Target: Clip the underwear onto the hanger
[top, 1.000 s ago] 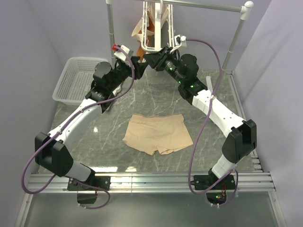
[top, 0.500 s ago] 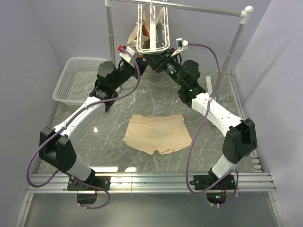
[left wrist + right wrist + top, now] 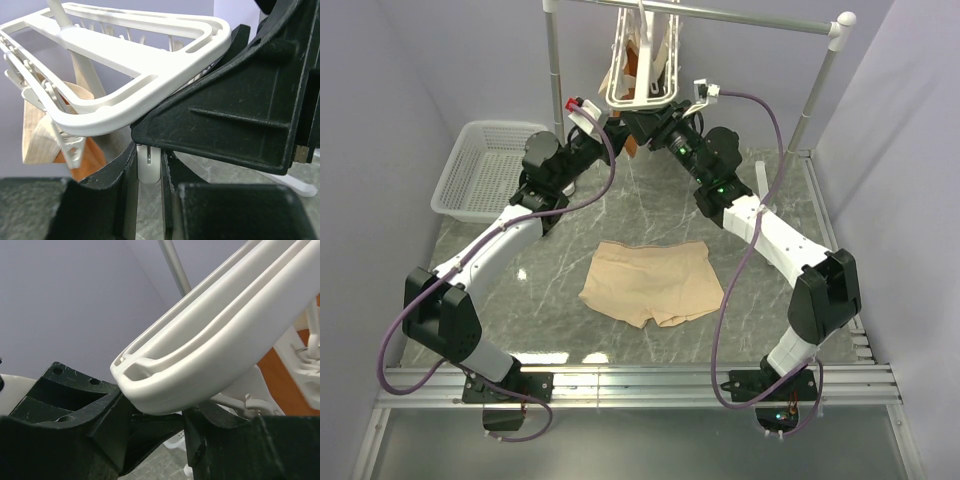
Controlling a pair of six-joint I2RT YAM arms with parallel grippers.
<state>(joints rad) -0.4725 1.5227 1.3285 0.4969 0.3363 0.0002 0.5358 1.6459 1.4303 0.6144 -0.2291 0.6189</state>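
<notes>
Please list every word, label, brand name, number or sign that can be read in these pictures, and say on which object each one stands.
None: no readable text appears in any view. The hanger, the underwear and the basket show no print.

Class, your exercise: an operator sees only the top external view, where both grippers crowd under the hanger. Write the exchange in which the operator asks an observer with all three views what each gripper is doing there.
Operator: From above, the left gripper sits tucked under the hanger. Is it on anything?
Observer: Yes. The left wrist view shows its fingers shut on a small white clip hanging below the frame.
Operator: And the right gripper?
Observer: In the right wrist view the frame's rounded corner lies across the top of its fingers. I cannot tell whether it grips there.
</notes>
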